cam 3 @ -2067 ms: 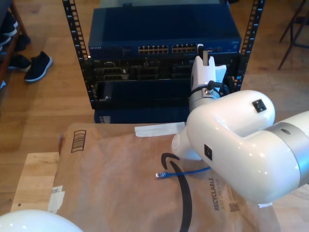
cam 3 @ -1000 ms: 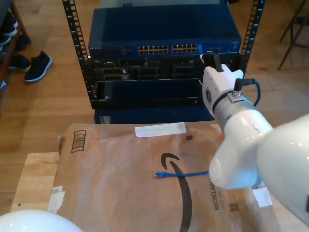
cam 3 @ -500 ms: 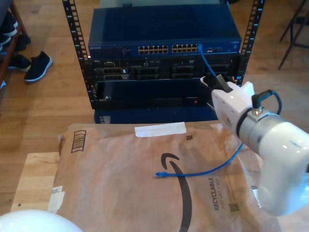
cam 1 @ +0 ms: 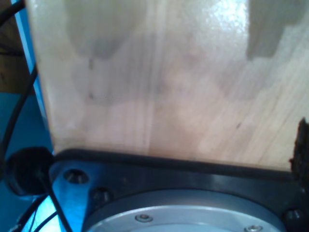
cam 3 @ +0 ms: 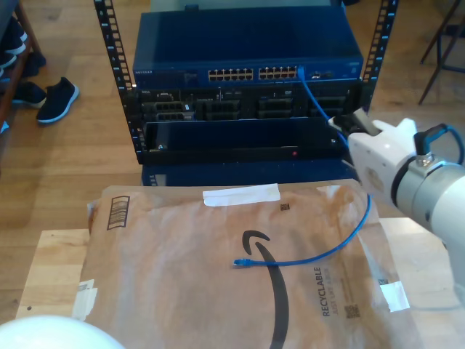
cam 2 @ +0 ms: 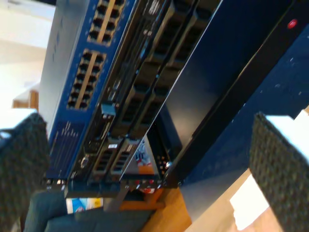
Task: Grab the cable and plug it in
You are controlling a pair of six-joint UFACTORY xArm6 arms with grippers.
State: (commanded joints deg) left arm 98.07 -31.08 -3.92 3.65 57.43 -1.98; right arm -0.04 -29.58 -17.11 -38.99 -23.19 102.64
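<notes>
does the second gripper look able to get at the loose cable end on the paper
Probably yes. My second gripper hangs by the rack at the exterior view's right, jaws open with nothing between them, and the free plug lies uncovered on the brown paper.

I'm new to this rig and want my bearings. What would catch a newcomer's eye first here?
The thin bright-blue Ethernet cable stands out: one end sits in the dark blue network switch at the exterior view's upper middle, and the other plug lies loose on the brown paper mailer. My second gripper, white with black fingers, hangs open at the exterior view's right, in front of the rack.
</notes>
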